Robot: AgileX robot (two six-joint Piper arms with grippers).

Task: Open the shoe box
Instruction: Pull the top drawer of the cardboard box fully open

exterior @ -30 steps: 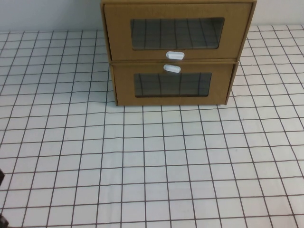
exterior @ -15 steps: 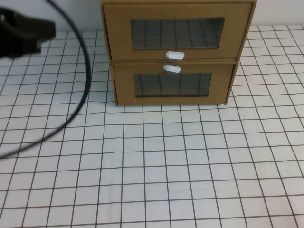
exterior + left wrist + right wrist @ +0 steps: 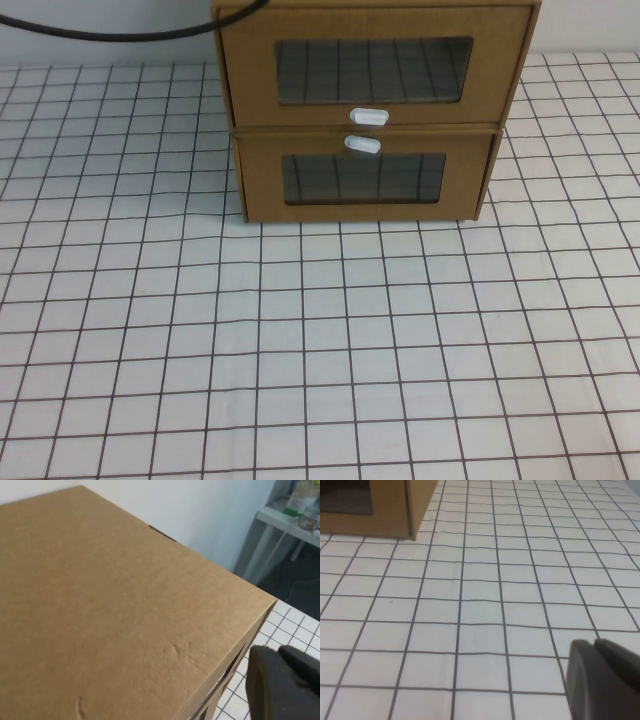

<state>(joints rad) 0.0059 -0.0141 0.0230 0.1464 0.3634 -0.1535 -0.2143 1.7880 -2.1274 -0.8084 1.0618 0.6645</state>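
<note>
With the left gripper (image 3: 281, 680) pressed together, up over the brown lid of the top box (image 3: 115, 605), spread it first. Then bring it down the front to the white handle (image 3: 368, 116). Pinch the handle in the middle and pull straight out, slowly, to stop the top box from sliding off the lower box (image 3: 362, 180) at the back of the surface (image 3: 320, 350). Leave the right gripper (image 3: 600, 677), pressed together too, low over the surface, well apart from both. Mind the black cable (image 3: 100, 35).
</note>
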